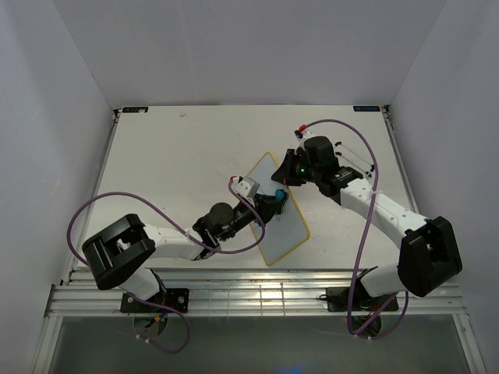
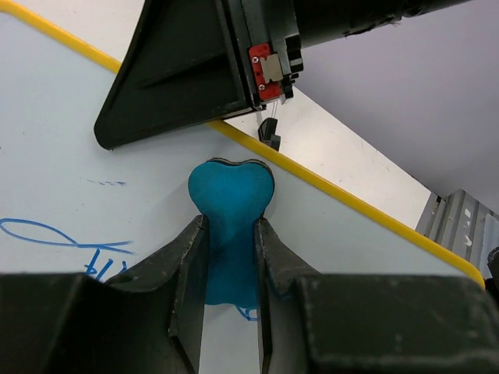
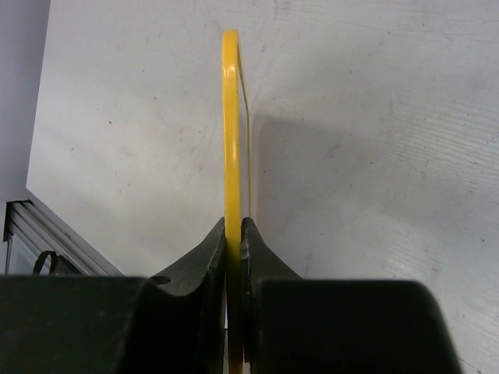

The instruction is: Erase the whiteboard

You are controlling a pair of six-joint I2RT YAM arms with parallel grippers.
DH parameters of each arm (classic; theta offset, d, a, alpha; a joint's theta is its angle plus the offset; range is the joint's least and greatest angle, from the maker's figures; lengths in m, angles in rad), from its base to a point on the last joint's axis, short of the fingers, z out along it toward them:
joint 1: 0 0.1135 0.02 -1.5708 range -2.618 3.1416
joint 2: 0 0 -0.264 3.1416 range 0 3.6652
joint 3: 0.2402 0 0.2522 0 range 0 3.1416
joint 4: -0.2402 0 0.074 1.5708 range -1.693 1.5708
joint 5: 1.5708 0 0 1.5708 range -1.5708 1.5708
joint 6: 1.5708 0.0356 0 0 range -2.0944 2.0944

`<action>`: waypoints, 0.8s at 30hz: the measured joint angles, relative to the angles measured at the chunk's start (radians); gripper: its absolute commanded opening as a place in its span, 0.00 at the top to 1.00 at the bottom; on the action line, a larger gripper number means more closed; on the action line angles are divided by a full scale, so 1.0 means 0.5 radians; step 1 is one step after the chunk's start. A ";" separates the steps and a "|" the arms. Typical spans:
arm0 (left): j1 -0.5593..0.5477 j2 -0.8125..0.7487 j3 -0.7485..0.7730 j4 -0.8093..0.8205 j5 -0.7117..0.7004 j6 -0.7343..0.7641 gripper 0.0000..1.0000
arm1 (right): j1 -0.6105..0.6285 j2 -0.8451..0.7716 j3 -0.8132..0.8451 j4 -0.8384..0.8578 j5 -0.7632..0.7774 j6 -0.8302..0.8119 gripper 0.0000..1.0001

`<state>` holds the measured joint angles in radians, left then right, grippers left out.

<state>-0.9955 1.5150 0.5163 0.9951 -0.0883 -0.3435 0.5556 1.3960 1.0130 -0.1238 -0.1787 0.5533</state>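
The whiteboard (image 1: 282, 226), white with a yellow frame, stands tilted near the table's middle. My right gripper (image 1: 290, 173) is shut on its upper right edge; in the right wrist view the yellow frame (image 3: 231, 117) runs edge-on between the closed fingers (image 3: 210, 249). My left gripper (image 1: 274, 200) is shut on the teal eraser (image 1: 280, 195) and presses it against the board face. In the left wrist view the eraser (image 2: 231, 195) sits between the fingers (image 2: 187, 257), on the board (image 2: 70, 156), with blue scribbles (image 2: 62, 238) at the lower left and a trace under the eraser.
White table (image 1: 179, 156) with walls on three sides. A slatted metal rail (image 1: 257, 300) runs along the near edge. The right gripper's black body (image 2: 179, 70) hangs over the board's yellow frame (image 2: 351, 204) in the left wrist view.
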 measured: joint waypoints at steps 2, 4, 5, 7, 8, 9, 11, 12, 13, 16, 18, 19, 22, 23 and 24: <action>-0.003 -0.005 0.000 -0.011 0.010 0.033 1.00 | 0.000 -0.001 0.000 0.000 -0.008 -0.008 0.92; -0.007 -0.012 0.001 -0.034 -0.011 0.049 1.00 | 0.000 -0.001 -0.004 0.002 -0.012 -0.012 0.92; -0.008 -0.017 0.005 -0.053 -0.023 0.050 1.00 | 0.000 -0.001 -0.004 0.002 -0.013 -0.012 0.92; 0.003 -0.031 0.006 -0.092 -0.064 0.049 1.00 | 0.000 -0.005 -0.009 0.004 -0.014 -0.013 0.92; 0.011 -0.037 0.005 -0.114 -0.078 0.047 1.00 | 0.000 -0.016 -0.018 0.011 -0.014 -0.012 0.92; 0.027 -0.043 0.005 -0.139 -0.101 0.043 1.00 | 0.000 -0.033 -0.030 0.014 -0.016 -0.013 0.92; 0.071 -0.047 0.001 -0.178 -0.150 0.041 1.00 | 0.001 -0.082 -0.060 0.027 -0.020 -0.014 0.92; 0.101 -0.047 -0.001 -0.201 -0.177 0.040 1.00 | 0.002 -0.111 -0.076 0.031 -0.022 -0.015 0.92; 0.137 -0.047 -0.005 -0.223 -0.196 0.038 1.00 | 0.002 -0.141 -0.095 0.040 -0.023 -0.015 0.92; 0.256 -0.034 -0.023 -0.252 -0.224 0.011 1.00 | 0.002 -0.212 -0.143 0.061 -0.050 -0.016 0.92; 0.334 -0.007 -0.035 -0.252 -0.224 -0.003 1.00 | 0.002 -0.239 -0.180 0.092 -0.075 -0.012 0.92; 0.372 0.013 -0.036 -0.252 -0.222 -0.006 1.00 | 0.002 -0.245 -0.198 0.102 -0.085 -0.009 0.92; 0.452 0.093 -0.035 -0.226 -0.210 -0.009 1.00 | 0.002 -0.249 -0.255 0.143 -0.124 0.013 0.92; 0.462 0.121 -0.035 -0.208 -0.207 -0.009 1.00 | 0.002 -0.249 -0.269 0.146 -0.129 0.027 0.92; 0.467 0.146 -0.035 -0.189 -0.196 -0.008 1.00 | 0.000 -0.249 -0.283 0.149 -0.129 0.038 0.92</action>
<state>-0.7620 1.5883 0.4988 0.9005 -0.1864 -0.3477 0.5556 1.2713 0.8715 -0.0494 -0.2432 0.5724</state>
